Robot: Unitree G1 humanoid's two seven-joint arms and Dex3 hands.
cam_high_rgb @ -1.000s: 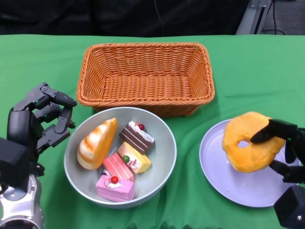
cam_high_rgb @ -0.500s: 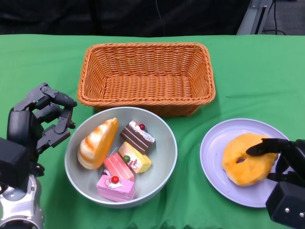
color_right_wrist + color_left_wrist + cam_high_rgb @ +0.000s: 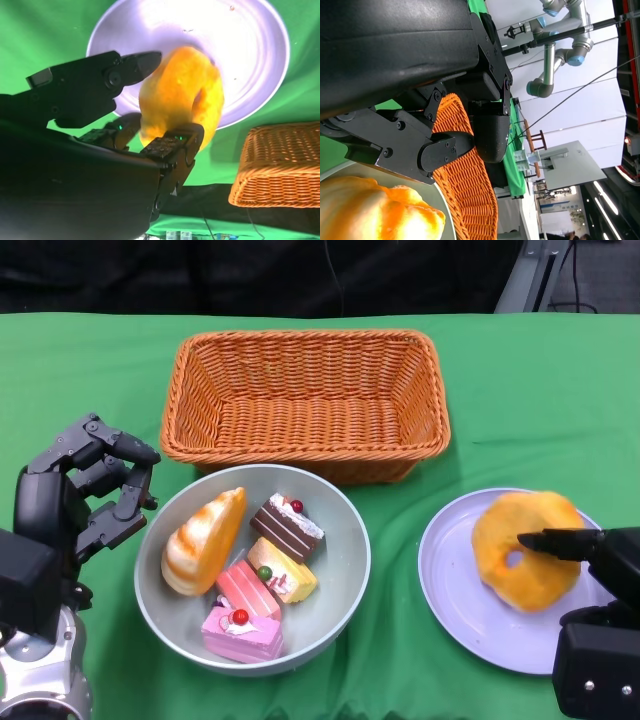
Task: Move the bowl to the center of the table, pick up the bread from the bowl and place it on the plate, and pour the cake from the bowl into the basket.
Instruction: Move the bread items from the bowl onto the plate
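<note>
Head view: the grey bowl (image 3: pixel 345 585) sits at the table's centre, just in front of the wicker basket (image 3: pixel 305 400), on the green cloth (image 3: pixel 520 390); inside it lie a cone-shaped orange-and-white bread (image 3: pixel 203 540) and four cake slices (image 3: pixel 265 590), one chocolate, one yellow, two pink. The ring-shaped bread (image 3: pixel 527 550) rests on the lavender plate (image 3: pixel 450 580) at the right; the right hand (image 3: pixel 585 555) is opening to release it, one finger lying across its top near the hole. Right wrist view: the ring-shaped bread (image 3: pixel 182 97) is between the opening fingers (image 3: pixel 172 150), on the plate (image 3: pixel 250 60). The left hand (image 3: pixel 85 490) hovers just beside the bowl's left rim, fingers curved and apart, holding nothing.
</note>
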